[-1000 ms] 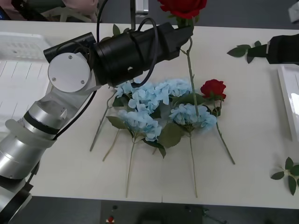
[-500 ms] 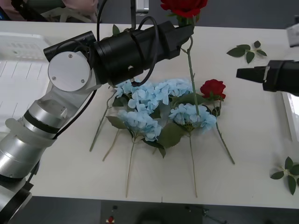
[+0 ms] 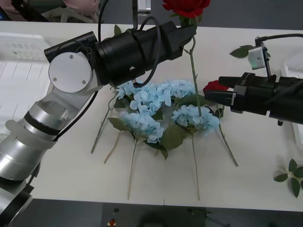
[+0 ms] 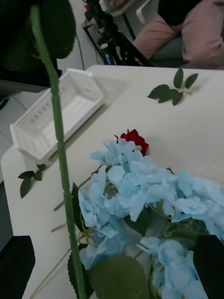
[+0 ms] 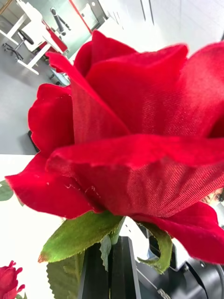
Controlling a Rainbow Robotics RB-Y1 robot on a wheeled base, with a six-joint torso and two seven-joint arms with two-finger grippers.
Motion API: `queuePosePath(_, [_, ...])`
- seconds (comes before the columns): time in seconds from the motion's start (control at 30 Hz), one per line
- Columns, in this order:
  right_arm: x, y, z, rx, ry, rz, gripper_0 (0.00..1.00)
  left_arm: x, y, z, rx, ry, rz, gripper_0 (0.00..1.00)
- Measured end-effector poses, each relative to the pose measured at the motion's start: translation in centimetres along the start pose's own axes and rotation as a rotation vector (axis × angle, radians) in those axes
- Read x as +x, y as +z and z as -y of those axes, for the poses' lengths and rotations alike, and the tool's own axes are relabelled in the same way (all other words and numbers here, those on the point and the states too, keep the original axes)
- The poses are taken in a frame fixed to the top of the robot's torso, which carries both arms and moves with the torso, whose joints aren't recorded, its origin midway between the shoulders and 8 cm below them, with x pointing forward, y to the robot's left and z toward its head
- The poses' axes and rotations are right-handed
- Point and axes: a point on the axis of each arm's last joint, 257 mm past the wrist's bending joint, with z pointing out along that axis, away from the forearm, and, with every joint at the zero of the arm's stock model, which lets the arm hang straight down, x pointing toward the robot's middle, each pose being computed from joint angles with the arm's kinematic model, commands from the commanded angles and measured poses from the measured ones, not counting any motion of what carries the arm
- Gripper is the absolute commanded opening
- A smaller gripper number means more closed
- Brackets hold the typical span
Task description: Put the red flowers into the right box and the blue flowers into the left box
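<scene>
My left gripper [image 3: 188, 32] is shut on the stem of a red rose [image 3: 184, 6] and holds it upright above the table's far side. Its long stem [image 4: 56, 140] hangs down over the blue flowers [image 3: 156, 111]. In the left wrist view the rose head [image 5: 135, 140] sits just above the closed black fingers [image 5: 100, 273]. A second red rose [image 3: 214, 86] lies at the right edge of the blue cluster [image 4: 154, 196]. My right gripper [image 3: 214, 90] is open, well above that rose [image 4: 134, 138]. The left box [image 3: 19, 71] stands at the far left. The right box [image 3: 299, 135] peeks out at the right edge.
Loose green leaf sprigs lie at the far right [image 3: 239, 51] and the near right [image 3: 292, 176]. The blue flowers' long stems [image 3: 132, 170] fan out toward the table's front edge. The big black left forearm [image 3: 132, 52] spans the middle of the table.
My right arm has swung in from the right edge toward the left and now is high over the lying rose. The left arm and its held rose have stayed put.
</scene>
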Motion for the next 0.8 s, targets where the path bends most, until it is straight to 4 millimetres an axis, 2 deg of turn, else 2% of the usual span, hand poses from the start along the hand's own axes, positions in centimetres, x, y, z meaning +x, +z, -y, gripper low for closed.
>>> queuePosePath(0.2, [-0.6,1.4,-1.5,-0.037,-0.075,0.058,1.0,0.0,0.0,0.0,0.0,0.0,0.0,0.0])
queuePosePath(0.57, [1.8,5.8,-4.9,-0.108,-0.162,-0.006,1.0,0.0,0.0,0.0,0.0,0.0,0.0,0.0])
queuePosePath(0.8, [2.1,7.7,-5.7,-0.101,-0.179,0.007,1.0,0.0,0.0,0.0,0.0,0.0,0.0,0.0])
